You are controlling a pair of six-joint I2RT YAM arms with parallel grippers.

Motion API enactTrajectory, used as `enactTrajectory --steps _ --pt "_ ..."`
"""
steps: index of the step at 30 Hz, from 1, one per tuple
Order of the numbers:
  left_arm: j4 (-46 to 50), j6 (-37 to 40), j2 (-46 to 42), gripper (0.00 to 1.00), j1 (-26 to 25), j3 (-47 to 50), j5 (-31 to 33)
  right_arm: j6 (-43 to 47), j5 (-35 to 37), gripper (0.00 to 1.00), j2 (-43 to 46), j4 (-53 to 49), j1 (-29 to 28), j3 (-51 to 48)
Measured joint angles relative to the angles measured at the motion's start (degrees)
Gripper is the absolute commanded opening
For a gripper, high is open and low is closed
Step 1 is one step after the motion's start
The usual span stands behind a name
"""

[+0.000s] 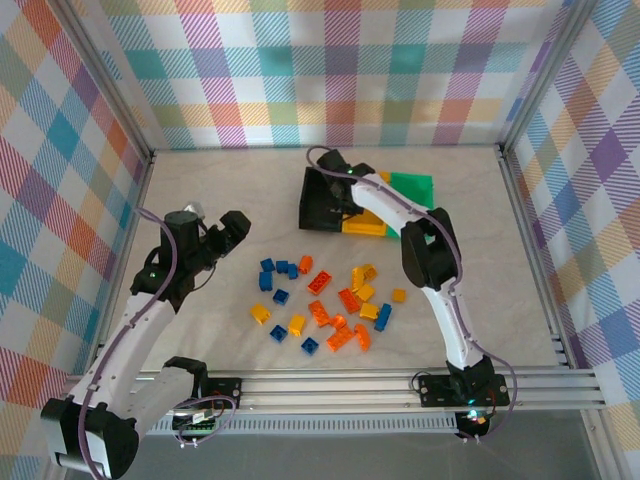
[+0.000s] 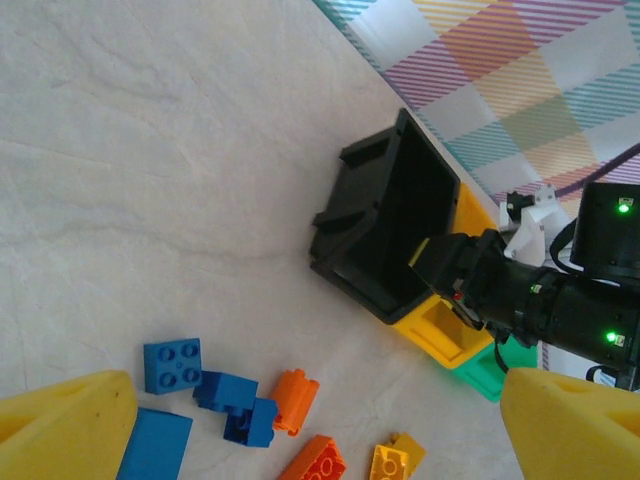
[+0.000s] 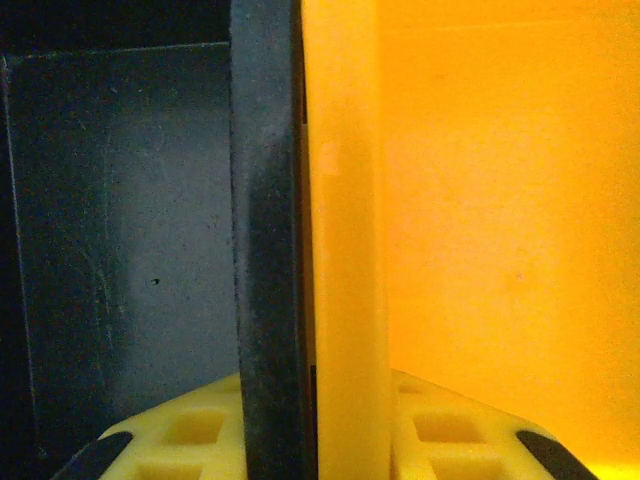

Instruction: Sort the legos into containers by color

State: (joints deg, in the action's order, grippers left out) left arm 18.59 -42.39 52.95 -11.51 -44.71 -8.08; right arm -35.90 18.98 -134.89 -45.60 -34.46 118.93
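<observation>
Several blue, orange and yellow legos (image 1: 325, 300) lie scattered mid-table; some also show in the left wrist view, such as a blue lego (image 2: 172, 364) and an orange lego (image 2: 293, 400). The containers stand at the back: a black bin (image 1: 320, 200) that looks tilted, a yellow bin (image 1: 366, 226) and a green bin (image 1: 416, 187). My right gripper (image 1: 350, 196) is shut on the touching walls of the black bin (image 3: 265, 250) and the yellow bin (image 3: 345, 250). My left gripper (image 1: 236, 231) hangs open left of the pile, with nothing between its fingers (image 2: 70, 425).
Metal frame posts and checked cloth walls (image 1: 330, 70) enclose the table. A rail (image 1: 340, 385) runs along the near edge. Bare tabletop (image 1: 220, 180) lies at the back left, between the left arm and the bins.
</observation>
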Motion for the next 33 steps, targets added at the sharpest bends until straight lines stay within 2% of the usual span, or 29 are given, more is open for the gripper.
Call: enactTrajectory --steps 12,29,33 --pt "2.3 0.2 -2.8 0.95 0.0 1.5 -1.0 -1.4 0.0 0.0 -1.8 -3.0 -8.7 4.2" --pt "2.5 0.3 -3.7 0.95 0.0 2.3 -1.1 -5.7 2.5 0.0 -1.4 -3.1 -12.3 2.5" --pt "2.5 0.4 -3.7 0.95 0.0 2.5 -1.1 -5.9 2.7 0.03 -1.4 -3.0 -12.5 2.5"
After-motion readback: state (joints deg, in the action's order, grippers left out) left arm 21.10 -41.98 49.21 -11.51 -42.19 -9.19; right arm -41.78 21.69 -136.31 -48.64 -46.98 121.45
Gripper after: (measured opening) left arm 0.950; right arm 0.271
